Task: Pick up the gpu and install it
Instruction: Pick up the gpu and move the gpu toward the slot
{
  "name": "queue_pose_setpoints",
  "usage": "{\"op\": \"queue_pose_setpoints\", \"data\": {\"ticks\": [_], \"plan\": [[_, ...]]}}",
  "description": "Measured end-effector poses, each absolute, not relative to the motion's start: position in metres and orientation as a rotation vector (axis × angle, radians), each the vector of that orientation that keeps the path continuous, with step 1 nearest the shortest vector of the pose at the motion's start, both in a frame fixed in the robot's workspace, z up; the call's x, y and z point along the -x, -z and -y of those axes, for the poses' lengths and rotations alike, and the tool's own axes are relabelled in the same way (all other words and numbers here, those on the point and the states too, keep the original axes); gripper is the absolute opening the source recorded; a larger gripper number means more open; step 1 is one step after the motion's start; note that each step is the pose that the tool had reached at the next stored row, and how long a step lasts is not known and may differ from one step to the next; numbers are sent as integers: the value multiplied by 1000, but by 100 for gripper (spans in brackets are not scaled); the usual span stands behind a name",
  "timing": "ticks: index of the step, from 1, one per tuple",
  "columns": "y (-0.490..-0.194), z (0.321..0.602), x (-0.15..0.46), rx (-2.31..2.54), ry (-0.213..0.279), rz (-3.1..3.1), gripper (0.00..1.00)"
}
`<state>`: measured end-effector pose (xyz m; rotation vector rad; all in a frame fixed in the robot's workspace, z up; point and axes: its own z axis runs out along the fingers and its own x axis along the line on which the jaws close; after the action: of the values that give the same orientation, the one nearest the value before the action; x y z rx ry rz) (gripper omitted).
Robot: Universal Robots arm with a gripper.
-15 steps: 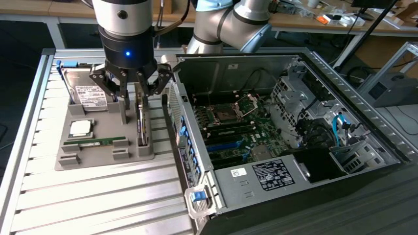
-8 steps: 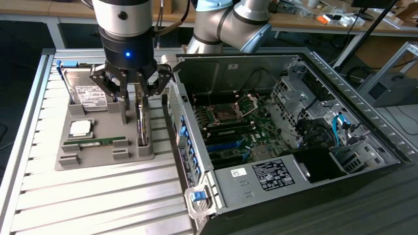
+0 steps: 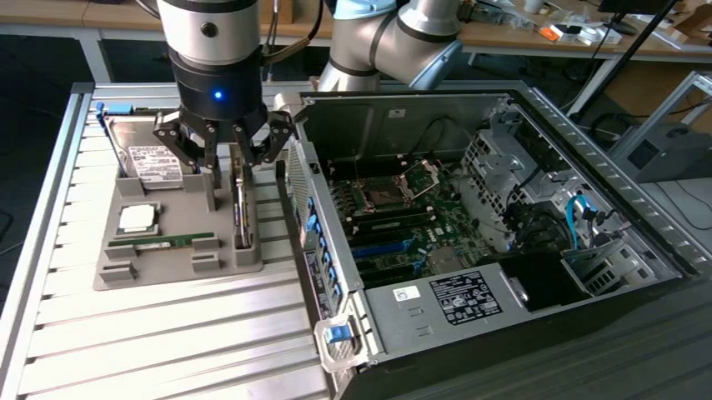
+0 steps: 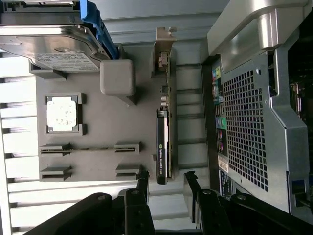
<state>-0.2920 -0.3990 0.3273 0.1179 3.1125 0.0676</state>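
We see the gpu standing on edge in a slot of the grey holder tray, left of centre in the exterior view. The gripper hangs just above it, jaws spread wide with one finger on each side of the card, holding nothing. Farther toward the exterior view's left, the tray carries the hard drive, the processor and the memory stick. The open computer case stands just beside the tray on the slatted counter.
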Motion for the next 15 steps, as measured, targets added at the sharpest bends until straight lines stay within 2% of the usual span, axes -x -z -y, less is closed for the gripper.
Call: {"op": "queue_pose_setpoints", "data": {"ticks": [15], "plan": [[-322, 399, 292, -118, -68, -3112, 42]]}}
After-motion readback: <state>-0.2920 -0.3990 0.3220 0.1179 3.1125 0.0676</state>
